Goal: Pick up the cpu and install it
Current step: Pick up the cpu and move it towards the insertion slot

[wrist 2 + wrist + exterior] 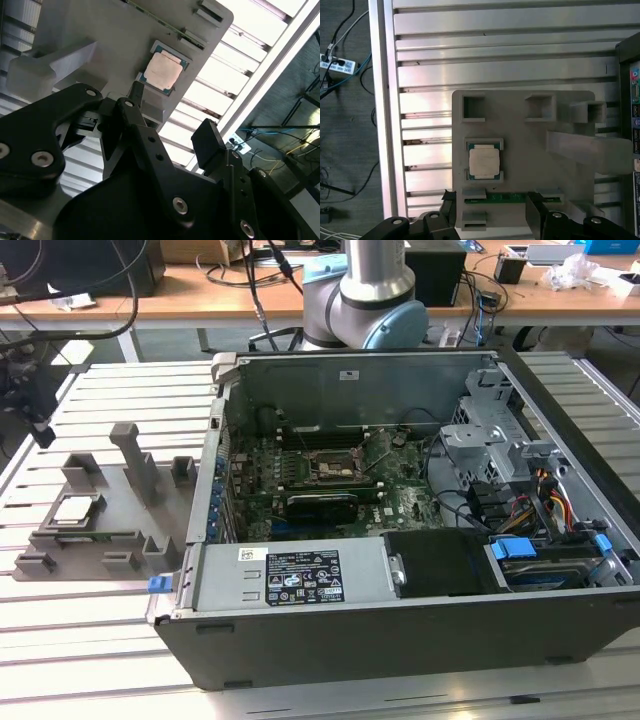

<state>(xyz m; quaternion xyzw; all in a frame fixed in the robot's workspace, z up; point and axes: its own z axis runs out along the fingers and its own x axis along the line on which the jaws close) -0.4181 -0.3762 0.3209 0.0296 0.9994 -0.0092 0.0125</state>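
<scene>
The cpu (78, 508) is a small square chip with a pale metal top. It lies flat in a recess of the grey plastic tray (130, 540) at the exterior view's left. In both wrist views I look down on the cpu (484, 161) (162, 72) from well above. My gripper (492, 200) (172, 117) hangs open over the tray, its black fingertips (449, 196) spread wide with nothing between them. The chip sits a little off from the gap between the fingers. The motherboard's socket (335, 465) sits inside the open computer case (400, 640).
Upright blocks (135, 455) rise from the tray beside the cpu. A green memory stick (510, 198) lies in a tray slot near the fingers. The slatted metal table (495, 30) ends at a rail, with floor cables (335, 65) beyond. The arm's base (365, 295) stands behind the case.
</scene>
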